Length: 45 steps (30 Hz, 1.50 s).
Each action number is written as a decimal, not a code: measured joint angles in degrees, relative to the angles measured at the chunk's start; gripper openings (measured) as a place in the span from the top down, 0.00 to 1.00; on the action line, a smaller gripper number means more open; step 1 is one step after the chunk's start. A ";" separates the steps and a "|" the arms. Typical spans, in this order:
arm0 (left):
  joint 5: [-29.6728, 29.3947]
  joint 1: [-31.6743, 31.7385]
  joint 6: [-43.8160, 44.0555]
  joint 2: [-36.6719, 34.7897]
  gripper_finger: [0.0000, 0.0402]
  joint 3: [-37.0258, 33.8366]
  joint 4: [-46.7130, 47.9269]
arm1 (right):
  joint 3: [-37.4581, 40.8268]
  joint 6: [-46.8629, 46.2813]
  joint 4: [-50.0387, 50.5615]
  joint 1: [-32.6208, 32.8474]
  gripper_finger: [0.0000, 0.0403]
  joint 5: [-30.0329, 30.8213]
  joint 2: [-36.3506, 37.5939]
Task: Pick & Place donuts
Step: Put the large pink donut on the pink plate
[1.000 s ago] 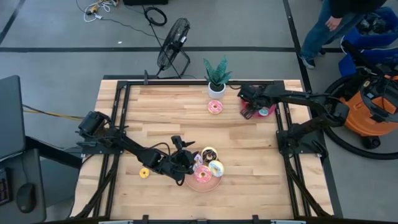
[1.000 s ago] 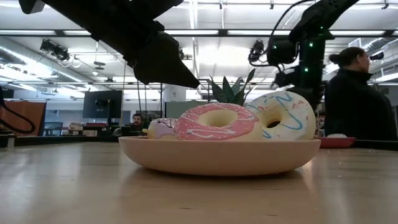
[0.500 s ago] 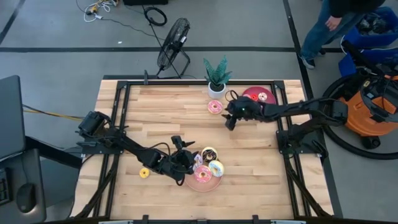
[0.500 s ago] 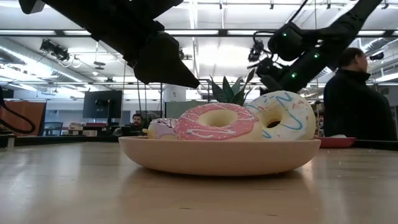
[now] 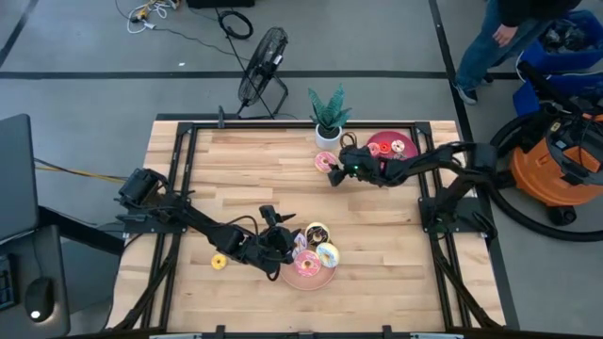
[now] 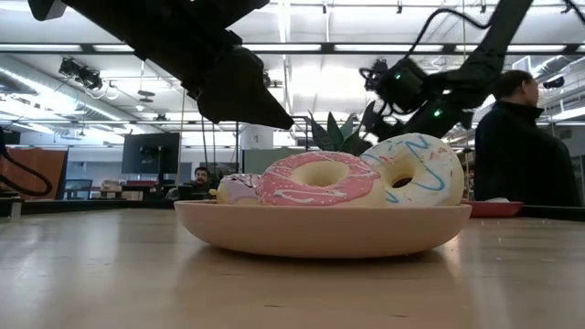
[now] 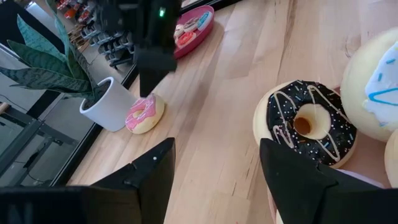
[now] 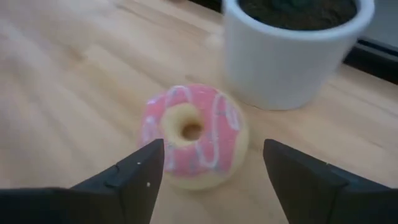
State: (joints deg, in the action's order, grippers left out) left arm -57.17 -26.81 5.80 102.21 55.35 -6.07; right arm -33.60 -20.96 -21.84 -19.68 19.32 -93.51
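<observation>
While the white plant pot [image 8: 297, 50] stands just behind it near the table's far edge, a pink donut [image 8: 193, 134] with white stripes lies flat on the wooden table [image 5: 245, 179], its hole facing up, and nothing stands between it and the right gripper [image 5: 336, 175]. That gripper reaches in low from the right side on an outstretched arm, its fingers [image 8: 130, 174] spread wide to either side of the donut and holding nothing. Just behind it a dark red plate [image 5: 384, 140] carries three small donuts. Near the front edge the left gripper [image 7: 217, 180] hangs over the rim of a pink plate [image 6: 320, 228], its arm stretched low across the table from the left, jaws wide apart and empty. On that plate lie a chocolate donut [image 7: 308, 121], a pink-iced donut [image 6: 315, 178] and a white donut with blue lines [image 6: 416, 169], the last tilted against the others. A yellow donut [image 5: 219, 262] sits alone on the wood beside the left arm. A fan [image 5: 262, 61] stands on the floor beyond the table, and a person [image 6: 516, 151] is in the room behind
</observation>
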 joint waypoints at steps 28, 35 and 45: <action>0.02 0.00 0.04 0.00 0.41 -0.02 -0.07 | -9.84 -7.29 8.48 -0.95 0.37 2.50 -9.04; 0.02 0.00 0.07 0.00 0.41 -0.02 -0.07 | -9.89 -7.00 10.23 -1.46 0.39 1.83 -9.01; 0.04 -0.01 0.20 0.00 0.41 -0.02 -0.07 | -9.89 -4.63 10.42 -2.09 0.57 0.34 -8.99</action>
State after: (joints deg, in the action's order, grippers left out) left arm -57.12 -26.82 6.01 102.21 55.33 -6.13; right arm -43.48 -25.59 -11.42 -21.78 19.66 -102.50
